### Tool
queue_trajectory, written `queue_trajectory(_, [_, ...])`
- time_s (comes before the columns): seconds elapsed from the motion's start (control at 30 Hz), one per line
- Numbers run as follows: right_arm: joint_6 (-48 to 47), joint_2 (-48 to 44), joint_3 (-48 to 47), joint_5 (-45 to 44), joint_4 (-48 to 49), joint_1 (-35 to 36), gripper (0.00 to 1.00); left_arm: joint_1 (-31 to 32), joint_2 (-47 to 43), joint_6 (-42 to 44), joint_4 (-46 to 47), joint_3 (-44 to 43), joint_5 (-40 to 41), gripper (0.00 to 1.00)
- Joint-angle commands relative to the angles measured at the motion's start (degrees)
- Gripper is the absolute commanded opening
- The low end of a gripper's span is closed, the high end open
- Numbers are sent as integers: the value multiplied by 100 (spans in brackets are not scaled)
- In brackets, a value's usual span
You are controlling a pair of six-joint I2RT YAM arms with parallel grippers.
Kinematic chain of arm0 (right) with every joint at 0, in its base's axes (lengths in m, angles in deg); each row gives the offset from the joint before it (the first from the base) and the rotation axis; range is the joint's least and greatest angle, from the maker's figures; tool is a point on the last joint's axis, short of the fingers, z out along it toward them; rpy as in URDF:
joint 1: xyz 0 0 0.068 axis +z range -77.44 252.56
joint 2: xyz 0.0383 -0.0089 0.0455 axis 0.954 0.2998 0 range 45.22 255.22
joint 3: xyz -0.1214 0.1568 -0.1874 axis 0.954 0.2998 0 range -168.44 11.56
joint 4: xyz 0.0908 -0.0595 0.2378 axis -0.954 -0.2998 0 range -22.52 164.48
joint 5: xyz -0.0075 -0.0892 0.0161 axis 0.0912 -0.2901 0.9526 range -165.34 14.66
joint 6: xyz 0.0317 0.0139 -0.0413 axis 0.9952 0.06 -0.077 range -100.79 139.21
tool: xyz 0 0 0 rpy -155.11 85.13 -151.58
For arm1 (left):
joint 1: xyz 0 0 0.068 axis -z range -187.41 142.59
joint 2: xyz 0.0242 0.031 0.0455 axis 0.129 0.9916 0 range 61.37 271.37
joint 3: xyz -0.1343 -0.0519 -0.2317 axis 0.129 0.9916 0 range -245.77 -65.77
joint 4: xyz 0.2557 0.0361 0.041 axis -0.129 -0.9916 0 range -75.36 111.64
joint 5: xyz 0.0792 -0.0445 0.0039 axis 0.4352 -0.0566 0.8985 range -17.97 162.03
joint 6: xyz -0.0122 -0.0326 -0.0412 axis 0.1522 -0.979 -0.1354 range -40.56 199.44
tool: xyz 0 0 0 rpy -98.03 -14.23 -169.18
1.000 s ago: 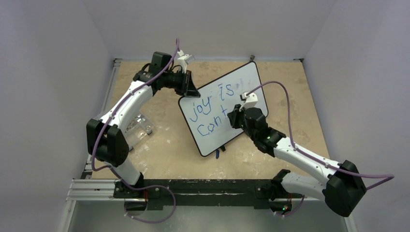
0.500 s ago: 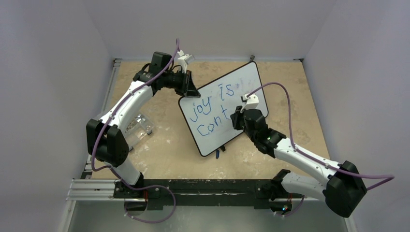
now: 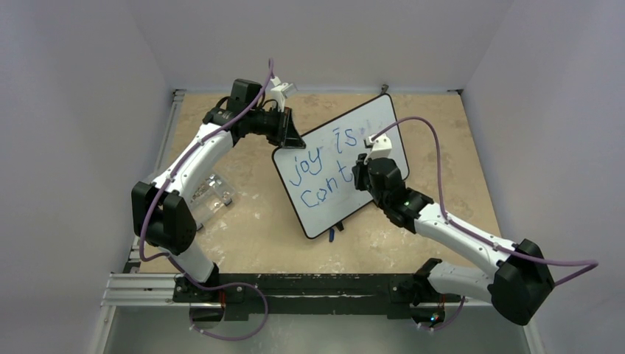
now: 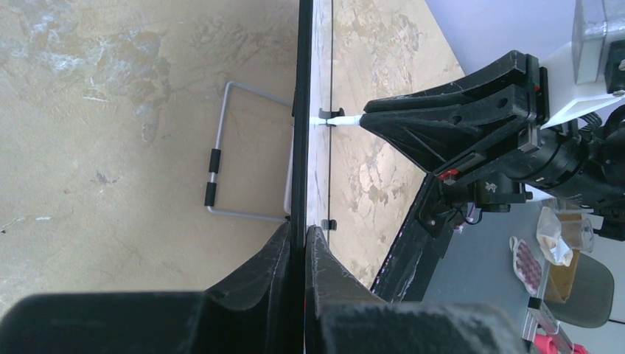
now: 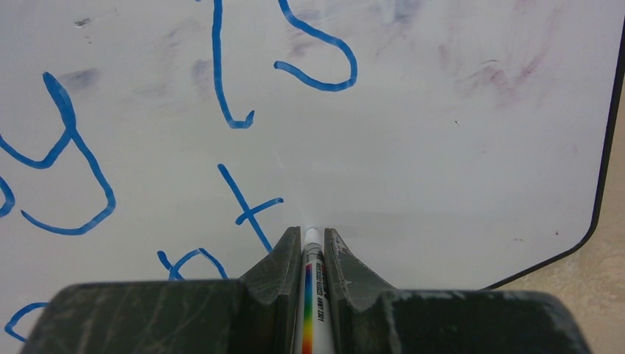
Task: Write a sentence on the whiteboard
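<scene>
The whiteboard [image 3: 380, 120] stands tilted on the tan table, its face toward the right arm. Blue words "joy is" over "cont" [image 3: 320, 175] make up the sentence on it. My left gripper [image 3: 290, 140] is shut on the board's upper-left edge; in the left wrist view its jaws [image 4: 304, 231] pinch the black frame [image 4: 301, 110]. My right gripper [image 5: 312, 234] is shut on a white marker [image 5: 312, 295] with a rainbow stripe. The marker's tip meets the board [image 5: 457, 147] just right of the "t" [image 5: 247, 206]. From above, the right gripper [image 3: 362, 171] covers the end of the second line.
A clear plastic container [image 3: 211, 196] sits on the table left of the board. A small blue cap [image 3: 332, 234] lies by the board's near edge. The board's wire stand [image 4: 219, 158] rests behind it. A metal rail [image 3: 295, 287] runs along the near edge, and walls enclose the table.
The right gripper with the marker has shifted slightly up and to the right along the board, past the "t". The left arm and the board have not moved.
</scene>
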Motion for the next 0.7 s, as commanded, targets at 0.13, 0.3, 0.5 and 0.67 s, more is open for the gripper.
queue_trajectory(0.13, [-156,-184,-527,-143,-147,-35,0,25,-315,395,115,-52,268,0])
queue_trajectory(0.3, [-89,-616,-526,-171,-298,-35,0,25,-339,395,124,-52,270,0])
queue_trajectory(0.5, [-233,-600,-534,-394,-374,-67,0,33,-445,382,166,-4,266,0])
queue_trajectory(0.67, [-356,-572,-487,-443,-305,-233,0,34,-441,377,185,2,269,0])
